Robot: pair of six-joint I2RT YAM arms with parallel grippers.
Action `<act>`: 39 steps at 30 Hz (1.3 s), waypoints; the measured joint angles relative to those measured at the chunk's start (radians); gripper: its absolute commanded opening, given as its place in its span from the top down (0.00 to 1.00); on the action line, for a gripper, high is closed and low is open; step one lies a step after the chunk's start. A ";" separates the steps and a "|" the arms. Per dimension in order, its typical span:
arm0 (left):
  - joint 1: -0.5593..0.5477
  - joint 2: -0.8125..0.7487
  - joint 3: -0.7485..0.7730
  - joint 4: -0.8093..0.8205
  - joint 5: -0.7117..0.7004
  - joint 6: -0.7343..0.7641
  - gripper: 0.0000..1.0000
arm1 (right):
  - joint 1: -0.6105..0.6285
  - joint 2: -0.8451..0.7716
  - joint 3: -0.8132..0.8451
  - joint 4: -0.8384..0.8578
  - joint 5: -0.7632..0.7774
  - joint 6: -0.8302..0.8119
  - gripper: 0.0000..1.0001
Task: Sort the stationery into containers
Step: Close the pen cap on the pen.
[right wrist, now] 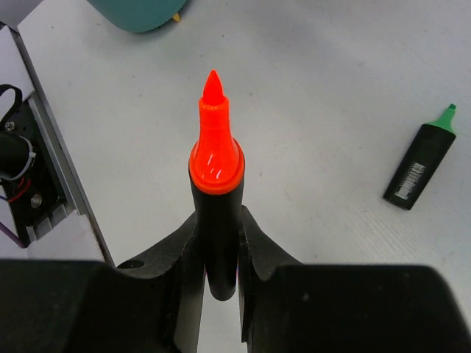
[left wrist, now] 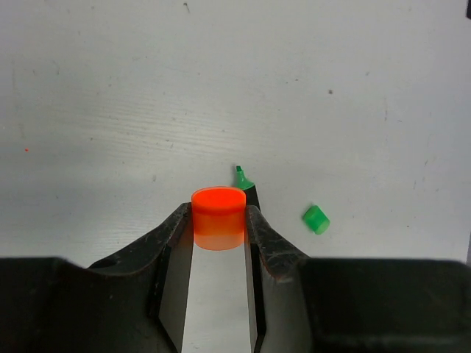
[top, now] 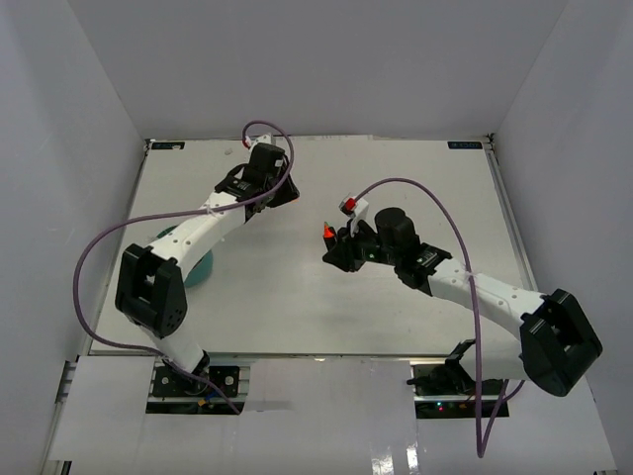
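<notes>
My left jaws pinch the orange cap [left wrist: 218,217]. My right jaws clamp the orange marker [right wrist: 215,184] by its barrel, with the bare tip aimed roughly upward and well apart from the teal tub. I judge this is recapping, ahead of sorting. Next I must line up cap and tip, then press squarely. The green marker [right wrist: 419,165] lies uncapped on the counter [right wrist: 331,88], also well apart from the tub.

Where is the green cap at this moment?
The green cap lies on the table at the lower right of the left wrist view, just right of the uncapped green marker, not touching it.
</notes>
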State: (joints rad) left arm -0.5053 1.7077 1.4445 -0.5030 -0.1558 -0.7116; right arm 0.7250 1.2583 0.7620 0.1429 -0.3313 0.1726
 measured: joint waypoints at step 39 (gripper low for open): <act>-0.011 -0.471 -0.359 0.353 0.096 0.159 1.00 | 0.128 0.368 0.325 0.221 0.182 0.107 0.92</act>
State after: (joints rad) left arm -0.5163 1.2366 1.0859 -0.1501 -0.0601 -0.5526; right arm 0.8532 1.6264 1.0870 0.3641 -0.1493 0.2794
